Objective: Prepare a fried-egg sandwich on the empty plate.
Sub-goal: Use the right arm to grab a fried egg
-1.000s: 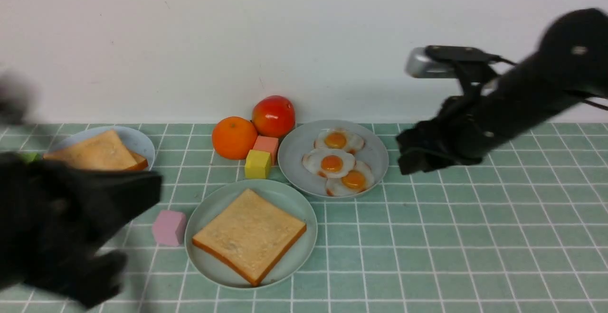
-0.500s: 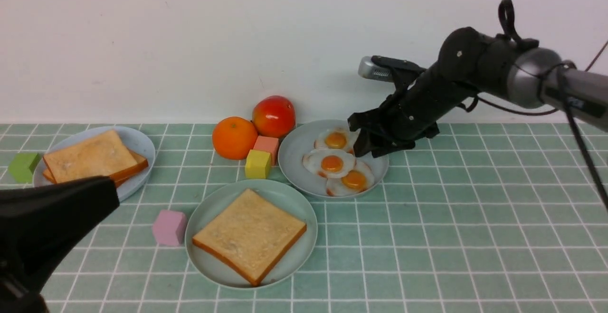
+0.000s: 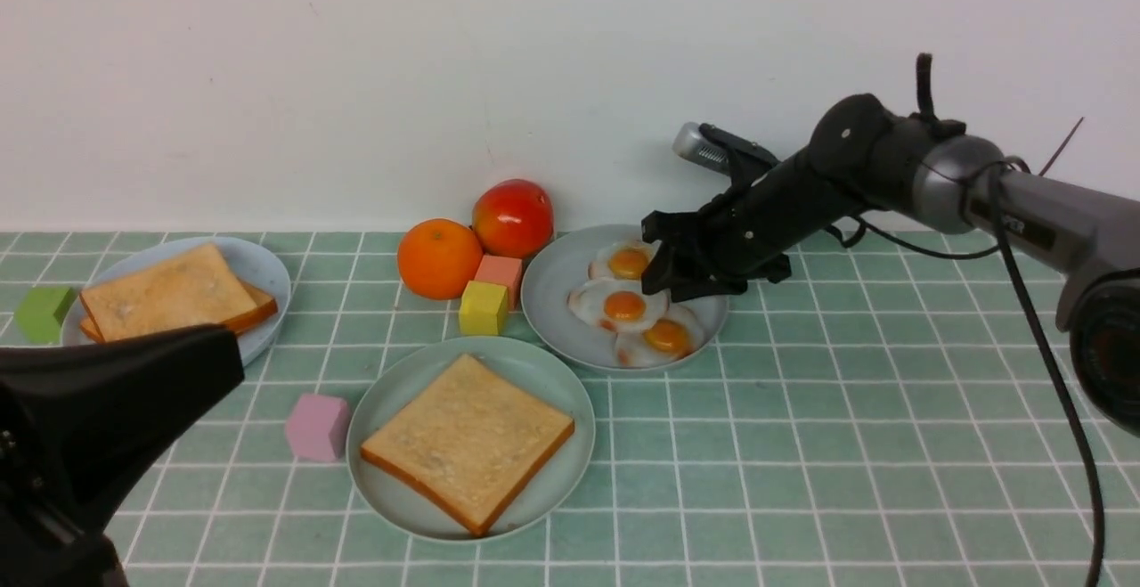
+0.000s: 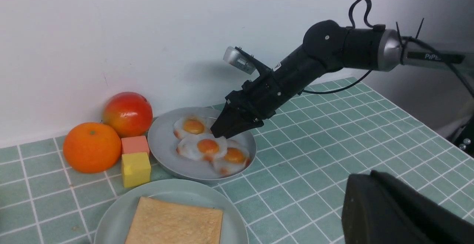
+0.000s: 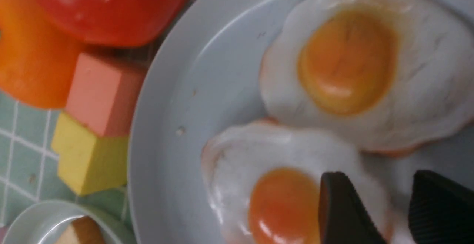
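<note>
The right gripper (image 3: 663, 257) stands released, its fingers parted over the grey plate (image 3: 570, 329) at the far middle, tips by the overlapping fried eggs (image 3: 622, 305), contact unclear, while the left gripper (image 3: 134, 391), near left, is clenched. One toast slice (image 3: 468, 444) lies on the pale green plate (image 3: 361, 480) at near centre, and more toast (image 3: 169, 293) is stacked on the pale blue plate (image 3: 276, 275) at far left. The green table (image 3: 855, 498), gridded in white, meets a plain pale wall (image 3: 356, 61); the toast is square, matte and brown-crusted, the eggs glossy and irregular, the tomato (image 3: 513, 218) shiny and round.
</note>
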`<state>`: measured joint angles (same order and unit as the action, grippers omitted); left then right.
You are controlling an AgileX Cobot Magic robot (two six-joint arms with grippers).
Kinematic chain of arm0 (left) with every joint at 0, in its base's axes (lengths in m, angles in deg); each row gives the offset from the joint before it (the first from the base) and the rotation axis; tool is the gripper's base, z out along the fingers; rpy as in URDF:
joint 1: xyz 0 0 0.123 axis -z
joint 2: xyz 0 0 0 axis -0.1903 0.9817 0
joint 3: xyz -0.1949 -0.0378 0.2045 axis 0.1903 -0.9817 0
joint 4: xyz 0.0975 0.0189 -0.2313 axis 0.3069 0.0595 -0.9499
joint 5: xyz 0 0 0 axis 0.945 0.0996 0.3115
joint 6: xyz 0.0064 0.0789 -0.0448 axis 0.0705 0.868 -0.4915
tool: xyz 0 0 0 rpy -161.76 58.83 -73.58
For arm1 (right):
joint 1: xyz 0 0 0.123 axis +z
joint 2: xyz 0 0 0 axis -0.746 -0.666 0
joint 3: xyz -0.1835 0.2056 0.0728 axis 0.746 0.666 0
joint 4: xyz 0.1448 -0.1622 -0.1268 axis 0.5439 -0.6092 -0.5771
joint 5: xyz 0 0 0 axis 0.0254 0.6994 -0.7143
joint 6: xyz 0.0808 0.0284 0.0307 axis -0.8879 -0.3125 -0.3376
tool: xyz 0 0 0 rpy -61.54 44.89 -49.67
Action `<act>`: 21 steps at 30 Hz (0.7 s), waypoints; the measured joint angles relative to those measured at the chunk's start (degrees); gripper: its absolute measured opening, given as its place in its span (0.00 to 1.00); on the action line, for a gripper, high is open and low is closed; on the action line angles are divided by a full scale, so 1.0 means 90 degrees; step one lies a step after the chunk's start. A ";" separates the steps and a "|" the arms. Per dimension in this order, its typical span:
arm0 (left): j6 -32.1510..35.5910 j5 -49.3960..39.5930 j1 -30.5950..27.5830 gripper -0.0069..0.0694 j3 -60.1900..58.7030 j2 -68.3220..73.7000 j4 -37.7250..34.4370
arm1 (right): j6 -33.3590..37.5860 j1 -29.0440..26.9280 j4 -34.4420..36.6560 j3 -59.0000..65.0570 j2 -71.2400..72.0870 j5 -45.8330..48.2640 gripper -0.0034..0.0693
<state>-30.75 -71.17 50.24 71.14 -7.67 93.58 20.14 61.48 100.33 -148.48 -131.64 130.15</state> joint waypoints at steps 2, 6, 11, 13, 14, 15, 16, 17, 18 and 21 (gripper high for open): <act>-0.0015 0.0000 0.0000 0.07 0.0000 0.0000 0.0000 | 0.0039 0.0000 0.0013 0.0000 -0.0018 -0.0024 0.44; -0.0029 0.0000 0.0000 0.07 0.0000 0.0000 0.0000 | 0.0094 0.0000 0.0065 0.0000 -0.0036 -0.0045 0.44; -0.0044 0.0000 0.0000 0.07 0.0000 0.0000 0.0000 | 0.0178 0.0000 0.0124 0.0000 -0.0036 -0.0027 0.44; -0.0048 0.0000 0.0000 0.07 0.0000 0.0000 0.0000 | 0.0227 0.0000 0.0191 0.0000 -0.0036 -0.0021 0.44; -0.0048 0.0000 0.0000 0.07 0.0000 0.0000 0.0000 | 0.0237 0.0000 0.0211 0.0000 -0.0036 -0.0021 0.44; -0.0048 0.0000 0.0000 0.07 0.0000 0.0000 0.0000 | 0.0277 0.0000 0.0226 0.0000 -0.0036 -0.0021 0.44; -0.0048 0.0000 0.0000 0.07 0.0000 0.0000 0.0000 | 0.0285 0.0000 0.0234 0.0000 -0.0036 -0.0015 0.44; -0.0048 0.0000 0.0000 0.07 0.0000 0.0000 0.0000 | 0.0305 0.0000 0.0234 0.0000 -0.0036 -0.0015 0.44; -0.0048 0.0000 0.0000 0.07 0.0000 0.0000 0.0000 | 0.0336 0.0000 0.0239 0.0000 -0.0036 -0.0015 0.44; -0.0048 0.0000 0.0000 0.07 0.0000 0.0000 0.0000 | 0.0420 0.0000 0.0239 0.0000 -0.0036 0.0002 0.44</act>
<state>-31.19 -71.17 50.24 71.14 -7.67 93.58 23.92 61.48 102.48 -148.48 -131.96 130.18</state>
